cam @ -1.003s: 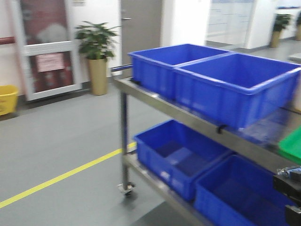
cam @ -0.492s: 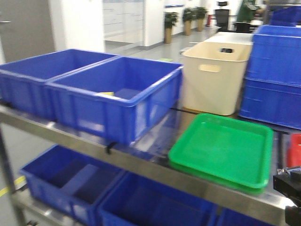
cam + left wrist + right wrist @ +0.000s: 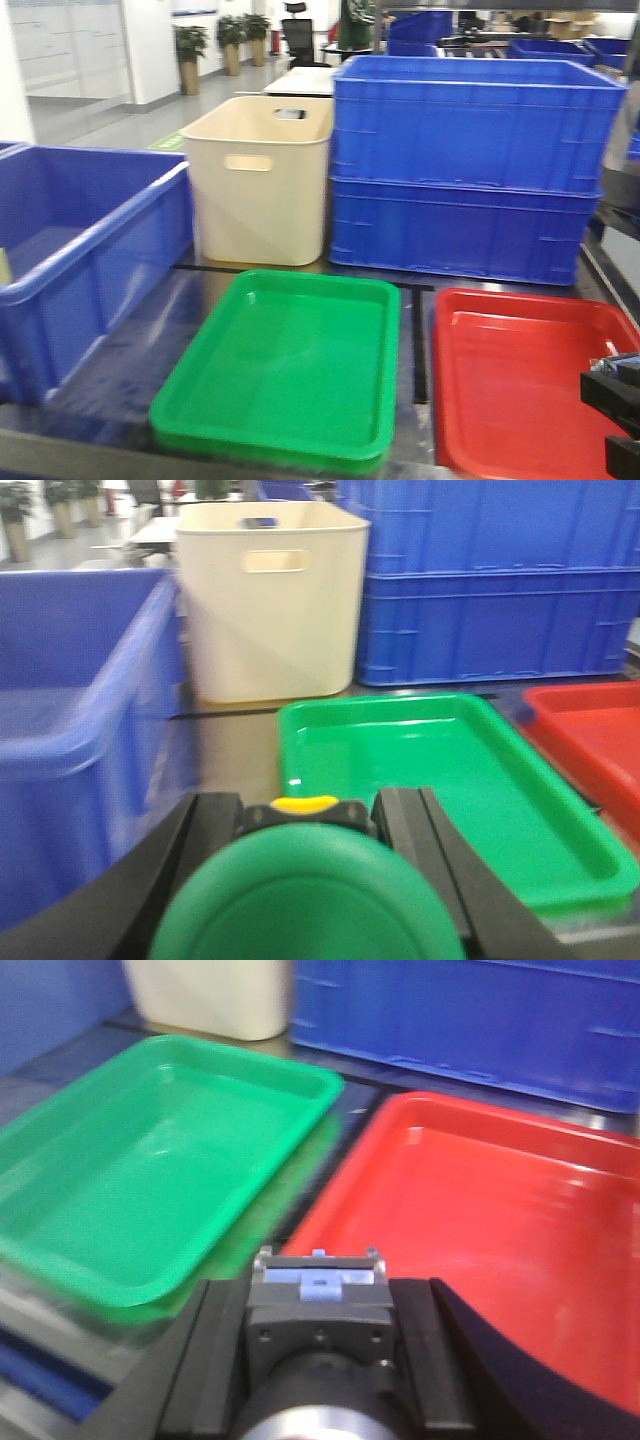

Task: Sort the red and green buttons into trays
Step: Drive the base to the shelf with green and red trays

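My left gripper (image 3: pixel 308 805) is closed on the green button (image 3: pixel 305 905), fingers (image 3: pixel 215 845) flanking its black-and-yellow body, just short of the green tray (image 3: pixel 455 780)'s near rim. My right gripper (image 3: pixel 318 1295) clamps the dark grey button (image 3: pixel 318 1328); I cannot see its cap colour. It hangs near the gap between the green tray and the red tray (image 3: pixel 500 1210), which lies just right of it. I judge the release matters most: carry each button over its tray's middle, lower close to the floor, then open, so the round cap cannot roll out.
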You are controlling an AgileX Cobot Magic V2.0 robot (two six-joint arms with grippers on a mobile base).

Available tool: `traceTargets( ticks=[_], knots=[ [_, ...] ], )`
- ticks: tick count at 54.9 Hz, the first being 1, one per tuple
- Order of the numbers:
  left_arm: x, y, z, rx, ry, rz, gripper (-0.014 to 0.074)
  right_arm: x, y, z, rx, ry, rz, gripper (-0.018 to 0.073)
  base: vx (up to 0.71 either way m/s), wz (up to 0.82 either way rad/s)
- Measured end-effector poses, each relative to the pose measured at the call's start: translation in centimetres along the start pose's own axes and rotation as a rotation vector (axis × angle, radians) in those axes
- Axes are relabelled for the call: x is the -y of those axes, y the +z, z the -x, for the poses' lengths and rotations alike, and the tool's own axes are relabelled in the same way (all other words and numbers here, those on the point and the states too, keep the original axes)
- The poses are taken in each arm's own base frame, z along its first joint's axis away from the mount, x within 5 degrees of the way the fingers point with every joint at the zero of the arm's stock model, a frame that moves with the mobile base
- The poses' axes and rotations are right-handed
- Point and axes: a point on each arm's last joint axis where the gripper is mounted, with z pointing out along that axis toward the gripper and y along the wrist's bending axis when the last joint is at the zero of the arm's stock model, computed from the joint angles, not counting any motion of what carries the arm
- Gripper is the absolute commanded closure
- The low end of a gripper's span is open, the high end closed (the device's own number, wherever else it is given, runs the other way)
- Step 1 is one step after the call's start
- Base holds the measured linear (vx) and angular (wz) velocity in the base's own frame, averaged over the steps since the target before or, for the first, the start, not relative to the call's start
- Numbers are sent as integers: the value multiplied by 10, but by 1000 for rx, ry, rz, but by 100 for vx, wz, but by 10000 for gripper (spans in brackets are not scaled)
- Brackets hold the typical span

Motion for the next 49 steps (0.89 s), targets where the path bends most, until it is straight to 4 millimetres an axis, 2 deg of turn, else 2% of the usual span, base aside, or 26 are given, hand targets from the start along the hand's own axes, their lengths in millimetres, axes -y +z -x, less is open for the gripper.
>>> traceTargets(
  ticks=[21,49],
  knots=[
    [0,0,0,0,0,0,596,0,0,0,0,0,0,568,14,-31],
    [0,0,0,0,-2,0,596,0,0,0,0,0,0,568,10,-8]
  ],
)
